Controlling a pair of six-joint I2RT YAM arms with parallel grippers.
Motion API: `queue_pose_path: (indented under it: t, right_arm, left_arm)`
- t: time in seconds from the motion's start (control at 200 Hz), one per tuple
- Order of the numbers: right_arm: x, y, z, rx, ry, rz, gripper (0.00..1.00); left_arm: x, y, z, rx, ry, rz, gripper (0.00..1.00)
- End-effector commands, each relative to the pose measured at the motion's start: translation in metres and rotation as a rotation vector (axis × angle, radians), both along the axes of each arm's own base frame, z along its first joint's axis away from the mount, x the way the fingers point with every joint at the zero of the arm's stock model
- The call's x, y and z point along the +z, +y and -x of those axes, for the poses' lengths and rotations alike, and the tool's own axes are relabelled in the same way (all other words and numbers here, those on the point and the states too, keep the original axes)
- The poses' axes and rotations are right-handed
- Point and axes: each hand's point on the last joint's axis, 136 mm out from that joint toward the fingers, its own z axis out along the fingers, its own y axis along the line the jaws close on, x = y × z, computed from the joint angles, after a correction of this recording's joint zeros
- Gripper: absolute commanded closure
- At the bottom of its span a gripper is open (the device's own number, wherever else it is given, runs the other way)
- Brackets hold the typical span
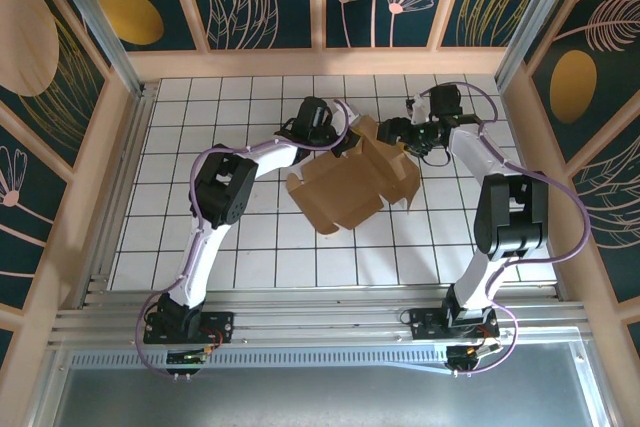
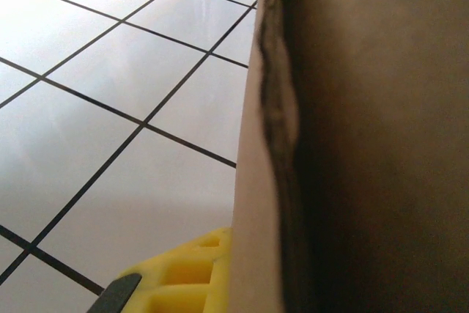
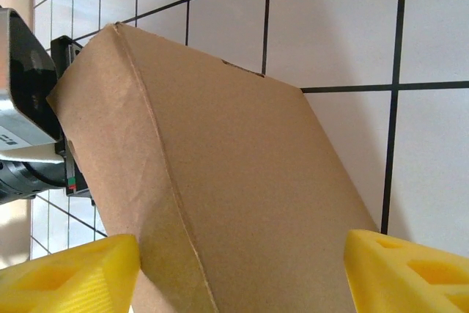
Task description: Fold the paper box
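Between 2 yellow fingers (image 3: 69, 273), the paper box (image 3: 220, 181) shows creased matte cardboard.

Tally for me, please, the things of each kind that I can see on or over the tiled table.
Brown paper box: 1
Robot arms: 2, the left arm and the right arm
Total: 3
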Motion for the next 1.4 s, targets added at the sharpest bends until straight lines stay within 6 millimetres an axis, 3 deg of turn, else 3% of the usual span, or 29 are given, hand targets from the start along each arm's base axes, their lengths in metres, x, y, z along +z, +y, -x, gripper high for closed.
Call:
queue_pose_path:
  t: [0.0, 0.125, 0.195, 0.35, 0.45, 0.611, 0.821, 1.041, 1.126, 1.396]
  right_arm:
    - [0.008, 0.005, -0.008, -0.019, 0.002, -0.034, 0.26]
    - [0.031, 0.015, -0.020, -0.013, -0.018, -0.154, 0.21]
    - [0.032, 0.017, -0.026, -0.004, -0.014, -0.174, 0.18]
    - [0.016, 0.017, -0.035, -0.018, 0.028, -0.156, 0.23]
    - [-0.002, 0.013, -0.035, -0.039, 0.057, -0.121, 0.29]
    - [-0.019, 0.008, -0.030, -0.048, 0.086, -0.088, 0.39]
    - [-0.020, 0.005, -0.028, -0.053, 0.095, -0.066, 0.42]
    - [-0.020, 0.004, -0.026, -0.058, 0.095, -0.059, 0.46]
    - [-0.020, 0.005, -0.025, -0.057, 0.096, -0.059, 0.46]
    - [-0.015, 0.012, -0.023, -0.034, 0.096, -0.076, 0.46]
  left_arm:
    - [0.024, -0.005, 0.011, -0.049, -0.044, 0.028, 0.91]
    - [0.022, -0.005, 0.013, -0.057, -0.042, 0.028, 0.91]
    - [0.023, -0.006, 0.013, -0.059, -0.041, 0.031, 0.90]
    - [0.023, -0.006, 0.013, -0.062, -0.043, 0.032, 0.89]
    - [0.023, -0.005, 0.012, -0.056, -0.045, 0.032, 0.71]
    - [0.026, -0.004, 0.015, -0.057, -0.056, 0.042, 0.65]
    - [0.030, -0.001, 0.019, -0.064, -0.080, 0.032, 0.64]
    - [0.061, 0.002, 0.024, -0.074, -0.148, 0.080, 0.64]
    - [0.068, 0.001, 0.025, -0.085, -0.158, 0.086, 0.56]
    - [0.042, -0.005, 0.014, -0.096, -0.126, 0.032, 0.59]
